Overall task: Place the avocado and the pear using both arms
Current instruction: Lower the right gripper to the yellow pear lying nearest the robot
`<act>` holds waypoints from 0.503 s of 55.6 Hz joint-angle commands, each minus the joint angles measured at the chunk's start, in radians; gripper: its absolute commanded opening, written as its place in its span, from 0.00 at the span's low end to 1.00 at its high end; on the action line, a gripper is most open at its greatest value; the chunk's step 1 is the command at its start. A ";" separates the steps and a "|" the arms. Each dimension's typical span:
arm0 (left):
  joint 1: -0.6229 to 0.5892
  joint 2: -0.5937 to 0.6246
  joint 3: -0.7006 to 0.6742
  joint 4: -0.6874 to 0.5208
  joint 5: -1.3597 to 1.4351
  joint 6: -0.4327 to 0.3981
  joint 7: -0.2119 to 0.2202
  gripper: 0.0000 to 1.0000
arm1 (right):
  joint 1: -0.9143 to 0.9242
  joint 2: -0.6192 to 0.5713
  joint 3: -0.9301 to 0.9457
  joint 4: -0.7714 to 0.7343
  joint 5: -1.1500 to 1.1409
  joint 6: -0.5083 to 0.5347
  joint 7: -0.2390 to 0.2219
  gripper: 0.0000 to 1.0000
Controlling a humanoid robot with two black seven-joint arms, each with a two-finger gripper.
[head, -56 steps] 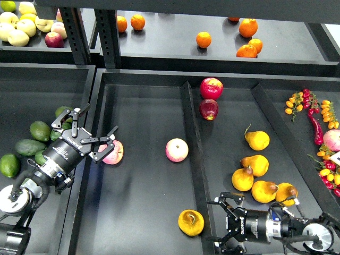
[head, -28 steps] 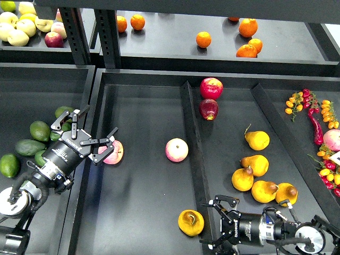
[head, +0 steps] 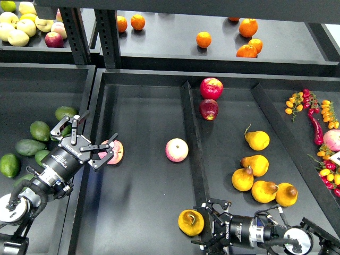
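Several dark green avocados (head: 40,130) lie in the left bin. My left gripper (head: 86,138) is open and empty, over the wall between the left bin and the middle bin, just right of the avocados; one fingertip reaches over a pink apple (head: 112,153). The pear (head: 190,222), yellow-orange with a dark brown blotch, lies at the front of the middle bin beside the divider. My right gripper (head: 209,223) is open, coming in low from the right, its fingers right next to the pear and not closed on it.
A pink-yellow apple (head: 177,150) lies mid-bin; two red apples (head: 211,88) lie at the back right of the divider (head: 192,138). Several other pears (head: 255,164) lie in the right compartment. Oranges (head: 203,39) sit on the back shelf, chillies and small tomatoes (head: 316,125) at far right.
My right gripper has moved left and lower, up to the blotched pear. My left gripper has drawn back slightly down and left. No fruit has moved.
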 commanded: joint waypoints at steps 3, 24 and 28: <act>0.000 0.000 -0.001 0.001 0.001 0.000 0.000 0.99 | 0.000 0.009 0.007 -0.006 0.000 0.000 0.000 0.71; 0.000 0.000 -0.001 0.001 -0.001 0.000 0.000 0.99 | -0.001 0.023 0.022 -0.018 0.000 0.000 0.000 0.43; 0.000 0.000 -0.001 0.001 -0.001 0.000 0.000 0.99 | -0.001 0.023 0.024 -0.018 0.003 0.000 0.000 0.34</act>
